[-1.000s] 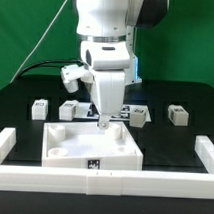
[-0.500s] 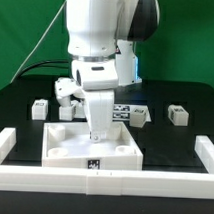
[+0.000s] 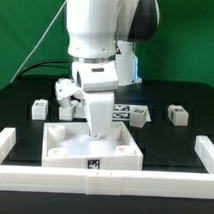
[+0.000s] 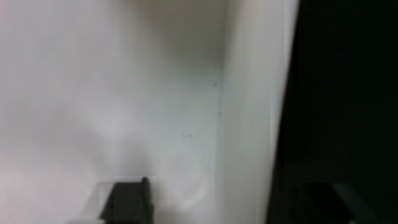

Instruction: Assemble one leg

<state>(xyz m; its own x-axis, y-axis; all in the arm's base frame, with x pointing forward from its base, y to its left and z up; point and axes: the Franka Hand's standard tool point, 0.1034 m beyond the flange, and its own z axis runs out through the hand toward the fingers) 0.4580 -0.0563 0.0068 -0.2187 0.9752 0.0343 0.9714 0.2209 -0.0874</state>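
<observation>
The tool hangs low astride the tray's back wall; whether it pinches anything cannot be told. Four legs lie on the worktop beyond. Seating probably needs squaring over a corner socket first.

Exterior cam sits out front, slightly above the table, facing the arm head-on. Wrist cam's pressed right up against the white tray, all blurry; both views share that tray.
</observation>
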